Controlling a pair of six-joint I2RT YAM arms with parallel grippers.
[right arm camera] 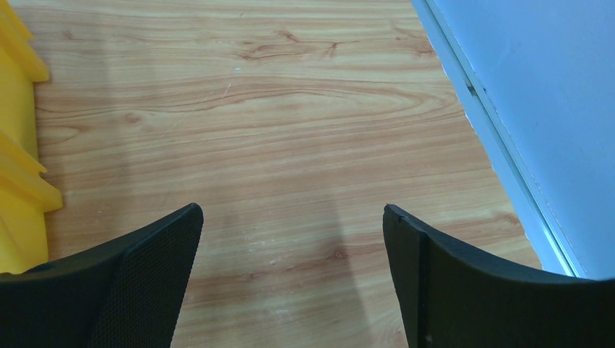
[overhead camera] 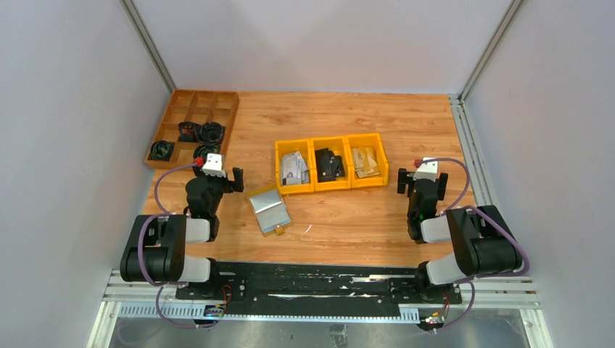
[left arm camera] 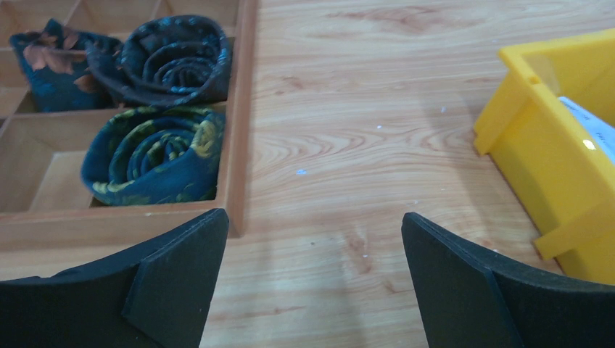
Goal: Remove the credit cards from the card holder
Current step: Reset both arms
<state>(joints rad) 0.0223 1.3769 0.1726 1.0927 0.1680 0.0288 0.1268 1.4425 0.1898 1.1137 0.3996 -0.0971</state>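
The mustard-yellow card holder (overhead camera: pixel 269 210) lies open on the wooden table between the arms, grey inside facing up, snap tab toward the near edge. Whether cards sit in its sleeves I cannot tell. Whitish-grey flat credit cards (overhead camera: pixel 294 169) lie in the left yellow bin (overhead camera: pixel 278 168), and one card's white edge (left arm camera: pixel 589 126) shows in the left wrist view. My left gripper (overhead camera: pixel 217 176) (left arm camera: pixel 312 239) stands open left of the holder, with bare wood between its fingers. My right gripper (overhead camera: pixel 422 181) (right arm camera: pixel 290 232) stands open to the right of the bins, holding nothing.
Three joined yellow bins stand mid-table; the middle one (overhead camera: pixel 330 164) holds black pieces, the right one (overhead camera: pixel 365 161) tan pieces. A wooden compartment tray (overhead camera: pixel 168 111) with rolled dark fabric (left arm camera: pixel 152 156) sits at the back left. A metal rail (right arm camera: pixel 482 109) and walls bound the table.
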